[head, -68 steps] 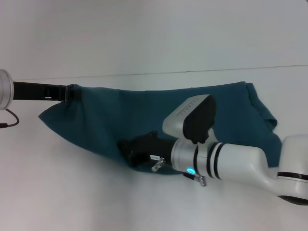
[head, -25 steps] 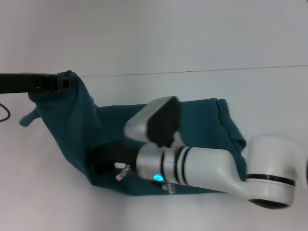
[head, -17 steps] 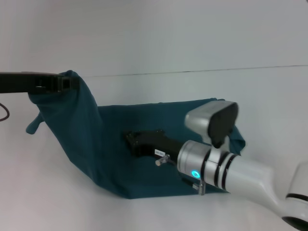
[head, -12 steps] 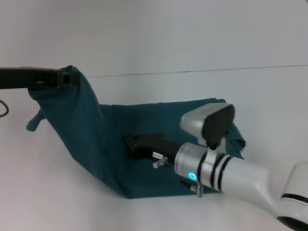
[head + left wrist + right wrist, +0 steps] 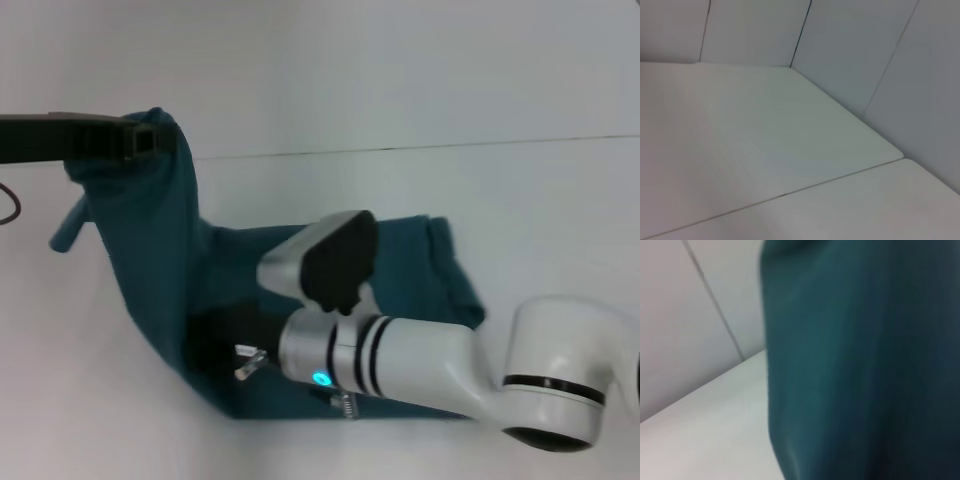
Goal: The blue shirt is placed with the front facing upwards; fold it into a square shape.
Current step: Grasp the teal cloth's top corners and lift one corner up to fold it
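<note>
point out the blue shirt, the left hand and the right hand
blue shirt (image 5: pixel 150 250), head view, on the raised hanging cloth
left hand (image 5: pixel 150 140), head view, at its tip on the shirt's top corner
right hand (image 5: pixel 215 340), head view, on its dark body over the shirt

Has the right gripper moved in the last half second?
Yes. The right gripper slid toward the robot's left across the blue shirt, judged against the table seam.

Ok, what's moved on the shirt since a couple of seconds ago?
The left gripper has lifted its shirt corner higher, and the right gripper has swung back toward the robot's left at the near edge. The shirt bunched narrower. Both stayed at the cloth on the table.
</note>
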`<state>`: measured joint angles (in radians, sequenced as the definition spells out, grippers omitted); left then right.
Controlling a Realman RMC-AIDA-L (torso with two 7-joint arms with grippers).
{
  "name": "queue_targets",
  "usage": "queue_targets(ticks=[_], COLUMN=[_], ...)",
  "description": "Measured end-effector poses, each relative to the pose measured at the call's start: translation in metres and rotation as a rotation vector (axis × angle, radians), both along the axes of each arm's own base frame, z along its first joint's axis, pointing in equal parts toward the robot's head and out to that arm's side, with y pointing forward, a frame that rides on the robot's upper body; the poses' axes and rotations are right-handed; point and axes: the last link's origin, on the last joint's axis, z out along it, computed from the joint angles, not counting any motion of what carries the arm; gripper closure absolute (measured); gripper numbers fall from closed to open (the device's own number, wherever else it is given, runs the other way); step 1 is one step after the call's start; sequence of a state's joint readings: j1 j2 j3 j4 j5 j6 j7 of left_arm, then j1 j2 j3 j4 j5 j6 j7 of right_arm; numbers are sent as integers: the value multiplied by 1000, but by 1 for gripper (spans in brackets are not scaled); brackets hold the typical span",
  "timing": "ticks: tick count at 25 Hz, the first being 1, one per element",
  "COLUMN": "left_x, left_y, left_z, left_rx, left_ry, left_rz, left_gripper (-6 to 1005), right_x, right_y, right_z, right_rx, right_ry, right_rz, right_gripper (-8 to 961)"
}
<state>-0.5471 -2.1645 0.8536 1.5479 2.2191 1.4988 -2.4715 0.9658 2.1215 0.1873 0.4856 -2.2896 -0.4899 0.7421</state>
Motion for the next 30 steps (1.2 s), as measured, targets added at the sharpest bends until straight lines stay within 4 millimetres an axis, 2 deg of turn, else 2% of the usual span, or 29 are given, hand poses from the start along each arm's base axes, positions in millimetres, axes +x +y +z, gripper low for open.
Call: queue_targets(ticks=[4, 6, 12, 14, 16, 23, 28, 30], left_x=[1, 2, 6, 7, 8, 16, 22, 23], left_y=[0, -1, -3, -3, -4, -6, -8, -8], left_z=[1, 1, 3, 4, 3, 7, 9, 9], left_rx=[1, 1, 3, 3, -1, 3, 4, 4], left_ry=[-2, -1, -9, -13, -18, -25, -31, -32], left_rz=[-5, -7, -23, -29, -34, -58, -80, -81], left_gripper=[962, 962, 961, 961, 961, 961, 960, 960], right_x=[-1, 11, 63, 69, 66, 31, 5, 1], right_y=[-2, -1, -8, -6, -6, -8, -16, -19], right_z=[-1, 5, 27, 29, 27, 5, -5, -7], right_rx=[-4, 14, 108, 122, 115, 23, -26, -43], right_ry=[5, 27, 125, 121, 115, 7, 1, -7], right_rz=[-9, -54, -196, -213, -205, -113, -16, 7], right_gripper=[932, 933, 933, 933, 933, 932, 932, 932])
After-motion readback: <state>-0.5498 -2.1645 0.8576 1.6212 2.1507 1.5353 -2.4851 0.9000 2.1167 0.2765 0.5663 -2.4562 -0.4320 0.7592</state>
